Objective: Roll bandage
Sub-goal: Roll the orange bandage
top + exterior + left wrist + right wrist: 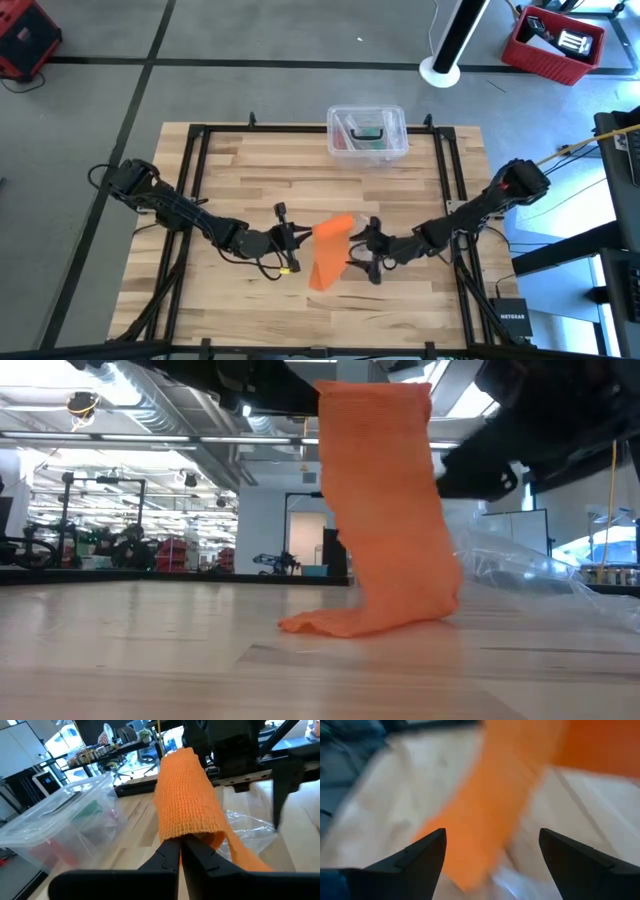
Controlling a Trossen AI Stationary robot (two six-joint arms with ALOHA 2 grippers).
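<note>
While the bandage (331,252) hangs in mid-desk, the left tool (181,851) is pinched tight on its upper edge, both fingers pressed together with orange fabric squeezed between them. That lift looks deliberate: the band drapes down from the grip, and only its lower end touches the wood, folded into a small heap on the desk (240,180). Held high like this, the strip is kept straight and off the surface, which I judge is meant to give the other arm a clean length to work on.

Over on the bandage's other side, the right tool (362,250) sits just beside the fabric, jaws spread wide and holding nothing. From its own camera the orange band fills the gap ahead of the 2 fingers (415,860), so it seems lined up to close on the strip.

Now the room around the bandage. A crumpled clear plastic wrapper (250,827) lies on the wood close by, on the right tool's side, and could snag. Farther off, past the bandage toward the desk's back edge, stands the clear plastic box (367,133), well apart. Toward the front edge the wood is bare, good space for rolling.
</note>
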